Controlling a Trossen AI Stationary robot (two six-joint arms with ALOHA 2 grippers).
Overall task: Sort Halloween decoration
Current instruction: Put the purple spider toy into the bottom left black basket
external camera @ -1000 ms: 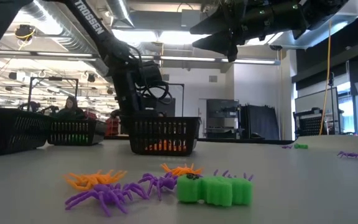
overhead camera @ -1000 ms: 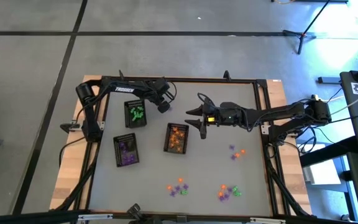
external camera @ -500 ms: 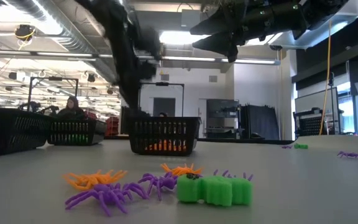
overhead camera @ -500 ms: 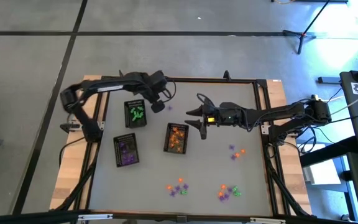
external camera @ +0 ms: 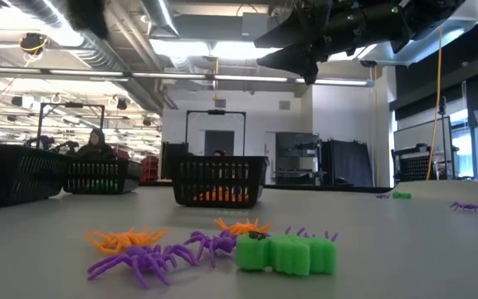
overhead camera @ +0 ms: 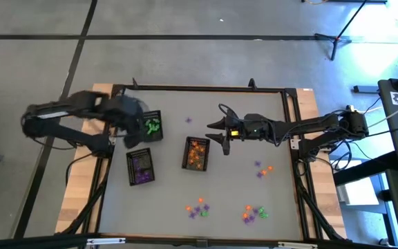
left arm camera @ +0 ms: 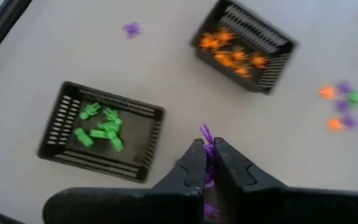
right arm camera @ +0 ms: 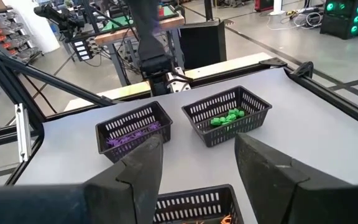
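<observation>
Gripper on my left arm is pinched tight on a small purple plastic spider, up above the surface near the black mesh tray of green trinkets. From overhead, that arm reaches in over the left edge of the grey surface.

My right gripper hangs with its jaws wide and nothing between them, just beside the black mesh tray of orange trinkets, which sits mid-surface. A third black mesh tray holding purple trinkets lies left of it.

Loose pieces remain on the near part of the surface: a small cluster of orange and purple spiders, a mixed cluster with green pieces, a few more near the right side, and one purple piece alone toward the far edge.

At surface height I see an open workshop with ceiling lights, racks, and a person seated far back.
</observation>
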